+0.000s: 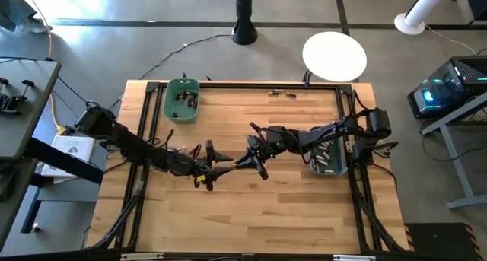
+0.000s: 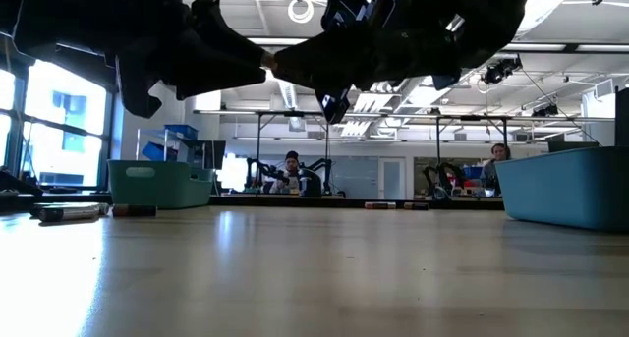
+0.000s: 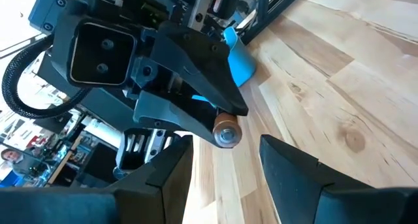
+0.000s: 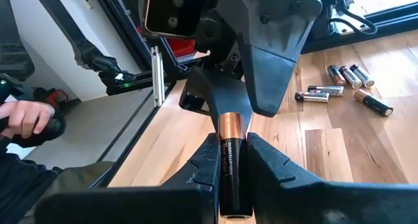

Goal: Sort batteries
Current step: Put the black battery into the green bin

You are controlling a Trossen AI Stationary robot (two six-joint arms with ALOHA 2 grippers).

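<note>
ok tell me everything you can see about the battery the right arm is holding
The battery is a small cylindrical cell with a copper-brown top band and a dark body bearing pale lettering, and a metallic end cap that faces the left wrist camera. The right gripper has its fingers shut on its sides, holding it up above the wooden table near the middle. The left gripper, fingers open, faces its copper end; contact there cannot be judged.
</note>
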